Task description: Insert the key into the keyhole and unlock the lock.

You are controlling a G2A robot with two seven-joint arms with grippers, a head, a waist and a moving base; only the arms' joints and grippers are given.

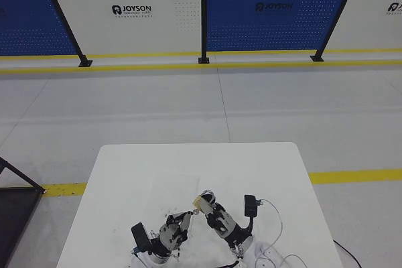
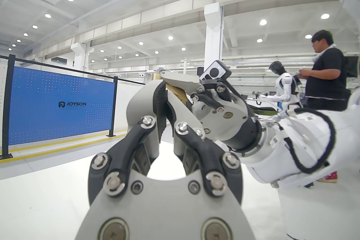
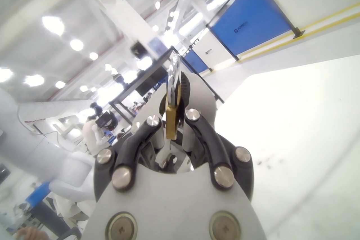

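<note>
While aloft, lock [image 3: 172,117] inside right pincer [image 3: 179,85]

My right claw [image 3: 175,83] pinches a lock [image 3: 171,117] with a dull, brushed brass body and a bright polished steel shackle [image 3: 174,69]. The claw's shell is matt pale grey, its links are semi-gloss black plastic, and its screws are shiny metal. The pads [image 3: 184,85] are black ribbed rubber and look rough. My left claw [image 2: 163,87] has the same finish. The table [image 3: 295,125] is smooth and white, with a few dark scuffs.
</note>
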